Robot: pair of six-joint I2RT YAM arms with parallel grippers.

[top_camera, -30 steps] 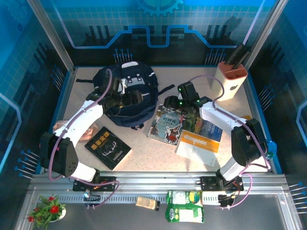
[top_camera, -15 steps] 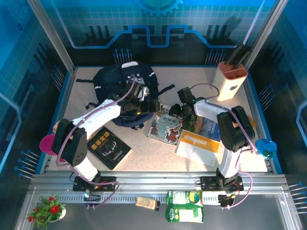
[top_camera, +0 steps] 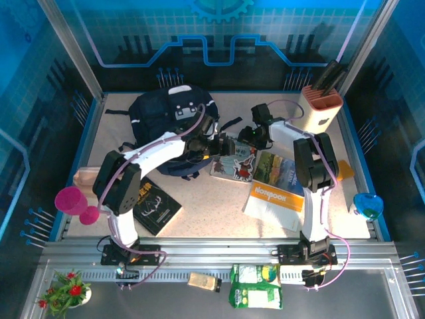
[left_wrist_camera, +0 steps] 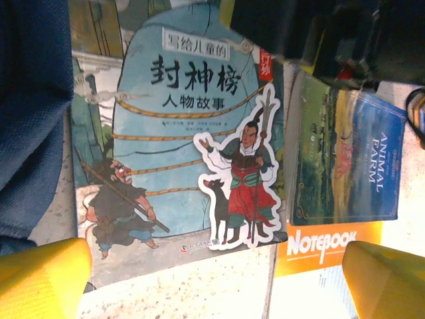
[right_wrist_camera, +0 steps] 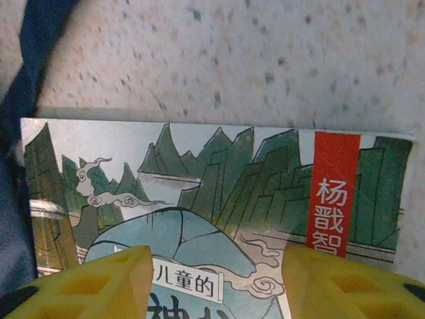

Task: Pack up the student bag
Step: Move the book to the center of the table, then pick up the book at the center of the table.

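The student bag (top_camera: 166, 123), dark navy with black straps, lies at the back left of the table; its fabric edge shows in the left wrist view (left_wrist_camera: 30, 100) and the right wrist view (right_wrist_camera: 10, 212). A picture book (top_camera: 237, 164) with a blue-green illustrated cover lies flat just right of the bag. My left gripper (top_camera: 224, 145) hovers over the book's near-left end, its yellow fingers wide open (left_wrist_camera: 212, 286) with nothing between them. My right gripper (top_camera: 245, 140) is low over the book's far end (right_wrist_camera: 219, 199), fingers apart (right_wrist_camera: 218, 287) over the cover.
An Animal Farm book (top_camera: 280, 171) and an orange-white notebook (top_camera: 279, 199) lie right of the picture book. A black book (top_camera: 151, 203) lies front left. A knife block (top_camera: 321, 109) stands back right, a pink cup (top_camera: 70, 199) at the left edge, a blue cup (top_camera: 367, 205) at the right edge.
My left gripper swung right, off the bag and over to the picture book. My right gripper moved back to the book's far end. The book shifted slightly toward the back.
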